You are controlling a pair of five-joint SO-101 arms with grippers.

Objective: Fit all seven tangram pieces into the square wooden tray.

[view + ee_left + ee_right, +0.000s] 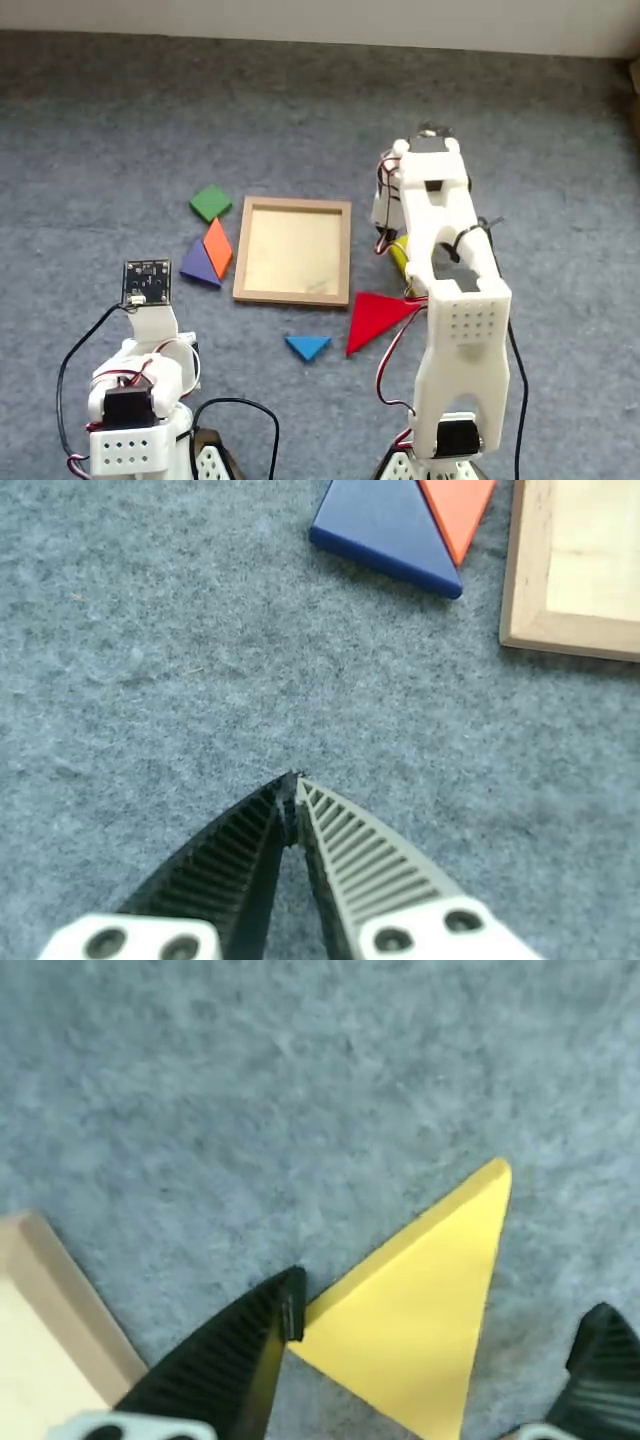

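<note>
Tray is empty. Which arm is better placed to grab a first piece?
Right, most likely. The right gripper is open and straddles the yellow triangle. The left gripper is shut over bare carpet, short of the dark blue triangle.

indoor carpeted spot, maybe home or office: grey-blue carpet (120, 130), pale wall strip (400, 20)

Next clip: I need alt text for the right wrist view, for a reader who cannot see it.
The right gripper stands open over a yellow triangle lying flat on grey carpet, one black finger at the triangle's edge and the other off its far side. A corner of the wooden tray shows beside them, apart from the triangle.
</note>
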